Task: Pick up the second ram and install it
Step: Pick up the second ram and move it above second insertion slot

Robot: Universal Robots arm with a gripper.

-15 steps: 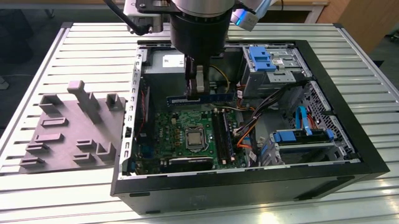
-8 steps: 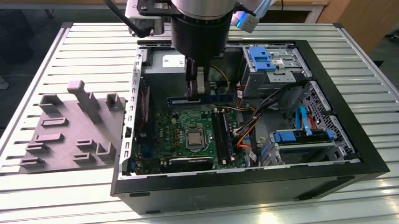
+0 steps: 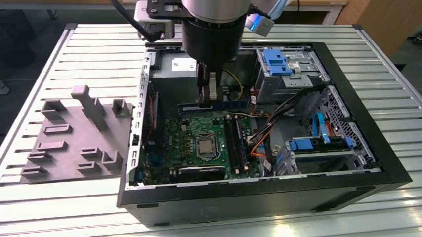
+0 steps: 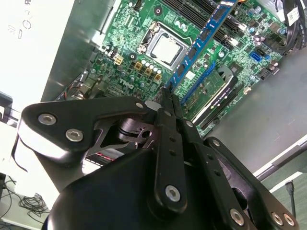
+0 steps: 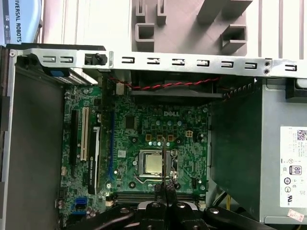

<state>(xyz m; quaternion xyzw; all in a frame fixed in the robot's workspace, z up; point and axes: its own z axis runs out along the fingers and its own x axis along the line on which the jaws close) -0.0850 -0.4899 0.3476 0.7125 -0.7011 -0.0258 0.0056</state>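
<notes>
One claw, pressed together and pinching the second ram by its flat faces, at the upper long edge near mid-length.

- Ram hangs level and on edge above the far end of the motherboard, seated in no slot.
- Second wrist view: ram runs out from the fingertips as a blue strip.
- First wrist view: a thin line over the processor.
- Handling, by judgement: light, stiff and thin. The chips and contact edge are fragile, so hold the faces high and leave the lower edge free. The smooth faces could pivot in the pinch under a seating push.
- Black memory slots lie nearer the camera, and the ram appears crosswise to them.
- Beyond: open computer case, with a grey fixture on the exterior view's left, both on the slatted table.
</notes>
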